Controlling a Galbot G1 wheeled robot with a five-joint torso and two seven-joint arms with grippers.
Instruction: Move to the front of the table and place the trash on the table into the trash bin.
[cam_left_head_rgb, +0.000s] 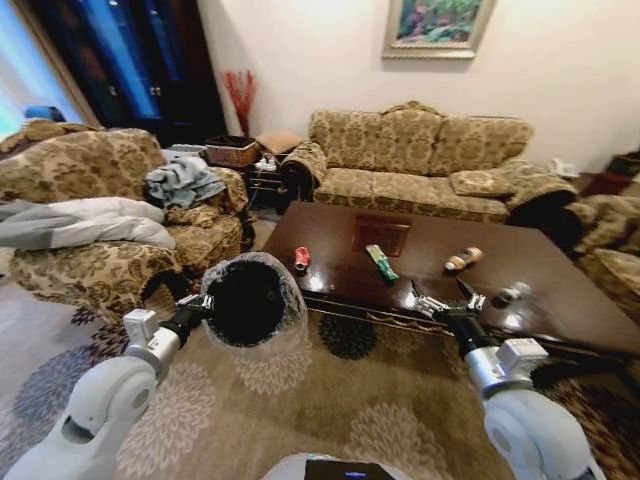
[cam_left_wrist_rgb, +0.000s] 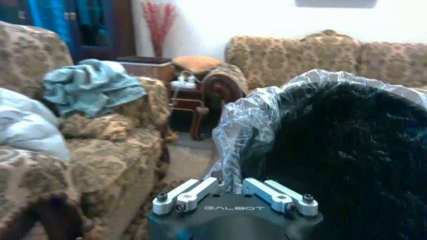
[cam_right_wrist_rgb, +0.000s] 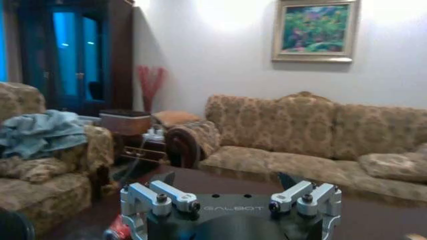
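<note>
Trash, four pieces, all on the table (cam_left_head_rgb: 560, 300):
- Can (cam_left_head_rgb: 301, 258), red, crushed; toward the table's left end, near the front edge.
- Wrapper (cam_left_head_rgb: 380, 262), green, long; just off the central inlay, its long axis running from the inlay toward the front edge.
- Tan bottle (cam_left_head_rgb: 463, 259), lying on its side, right of the inlay, mid-depth.
- Grey bottle (cam_left_head_rgb: 512, 293), small, farther right, near the front edge.

Right gripper (cam_left_head_rgb: 445, 300): over the table's front edge, fingers spread, nothing between them. Judged nearest pieces: the grey bottle just to its right, the wrapper ahead and to its left. This arm is the closer one to all but the can.

Bin (cam_left_head_rgb: 247, 301): black, bag-lined, held off the floor on the near side of the table's left front corner, mouth tipped toward the camera. Left gripper (cam_left_wrist_rgb: 233, 196): pressed together on the bin's bagged rim.

Room: carpet in front of the table is open. Armchair (cam_left_head_rgb: 90, 230) stands left of the bin; sofa (cam_left_head_rgb: 420, 160) behind the table's far edge.
</note>
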